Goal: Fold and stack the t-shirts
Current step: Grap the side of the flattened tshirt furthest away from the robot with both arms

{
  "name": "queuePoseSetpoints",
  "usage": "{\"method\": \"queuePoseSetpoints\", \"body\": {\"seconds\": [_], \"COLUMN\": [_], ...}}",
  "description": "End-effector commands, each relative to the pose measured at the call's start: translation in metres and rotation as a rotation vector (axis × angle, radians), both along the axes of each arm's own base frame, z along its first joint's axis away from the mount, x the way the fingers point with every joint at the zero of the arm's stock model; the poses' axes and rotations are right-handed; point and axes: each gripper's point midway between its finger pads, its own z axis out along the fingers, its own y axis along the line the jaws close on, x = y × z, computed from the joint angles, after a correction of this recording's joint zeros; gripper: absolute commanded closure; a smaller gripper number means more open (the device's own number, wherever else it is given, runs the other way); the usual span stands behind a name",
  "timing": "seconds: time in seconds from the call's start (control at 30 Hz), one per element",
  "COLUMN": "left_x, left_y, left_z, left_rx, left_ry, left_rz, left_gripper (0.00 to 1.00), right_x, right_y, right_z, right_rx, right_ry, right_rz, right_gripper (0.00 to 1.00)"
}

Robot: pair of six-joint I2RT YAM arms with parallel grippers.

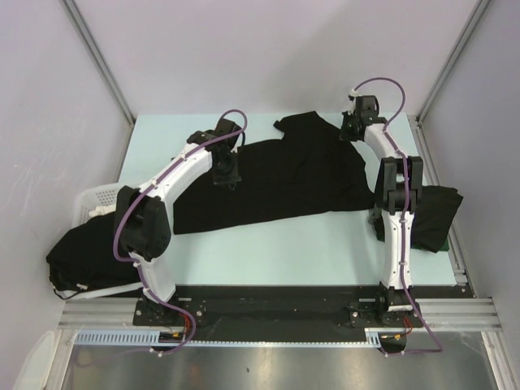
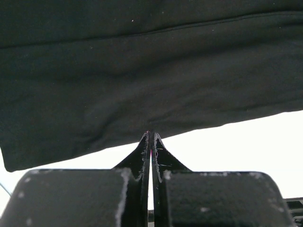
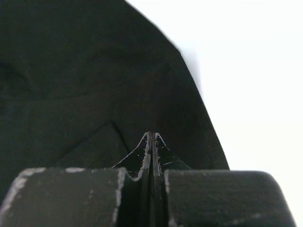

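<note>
- Top external view: one shirt (image 1: 284,183) lies spread across the middle of the table (image 1: 268,252), toward the far edge. A folded shirt (image 1: 435,213) sits at the right edge, and a pile (image 1: 85,248) is heaped at the basket (image 1: 91,197) by the near left corner.
- The left gripper (image 1: 227,180) is over the shirt's left part, the right gripper (image 1: 354,123) at its far right corner.
- Wrist views: both pairs of jaws are pressed together above the cloth, apparently empty.
- Step, I judge: folding the spread shirt.
- Next: open both grippers again.
</note>
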Motion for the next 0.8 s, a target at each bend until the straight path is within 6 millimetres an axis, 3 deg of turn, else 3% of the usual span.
{"method": "queuePoseSetpoints", "body": {"seconds": [0.0, 0.37, 0.77], "left_x": [0.004, -0.001, -0.002], "left_y": [0.0, 0.005, 0.006], "left_z": [0.008, 0.011, 0.013], "left_rx": [0.011, 0.027, 0.033], "left_ry": [-0.024, -0.012, -0.009], "left_rz": [0.007, 0.017, 0.011], "left_gripper": [1.0, 1.0, 1.0], "right_x": [0.019, 0.013, 0.004], "right_y": [-0.001, -0.014, -0.009], "right_z": [0.021, 0.001, -0.016], "right_rx": [-0.023, -0.101, -0.187], "right_ry": [-0.078, -0.014, 0.033], "right_rz": [-0.005, -0.037, -0.017], "right_gripper": [1.0, 1.0, 1.0]}}
